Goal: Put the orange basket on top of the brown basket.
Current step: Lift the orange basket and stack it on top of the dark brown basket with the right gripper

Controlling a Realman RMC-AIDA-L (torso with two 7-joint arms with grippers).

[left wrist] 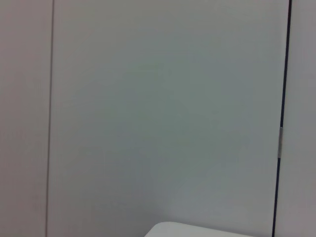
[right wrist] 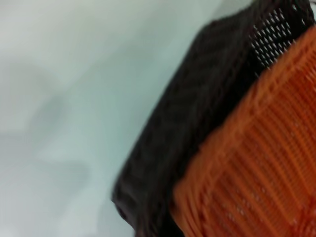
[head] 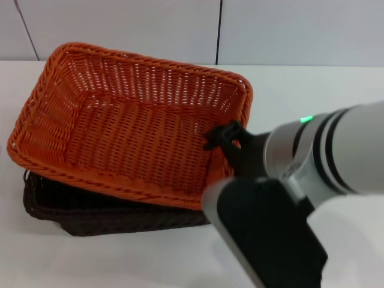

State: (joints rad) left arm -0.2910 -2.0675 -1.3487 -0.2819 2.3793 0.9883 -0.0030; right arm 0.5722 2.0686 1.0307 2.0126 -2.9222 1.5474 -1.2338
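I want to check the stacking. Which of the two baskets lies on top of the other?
The orange basket is on top. It sits tilted over the brown basket, which shows only beneath its near edge. The right claw is at its rim.

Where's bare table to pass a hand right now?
Free: table in front of the brown basket, and behind the right arm. Crowded: the orange basket sits on the brown one, right gripper at its right rim.

Orange basket sits on brown basket, skewed, overhanging its rear. Right gripper at orange basket's right rim.
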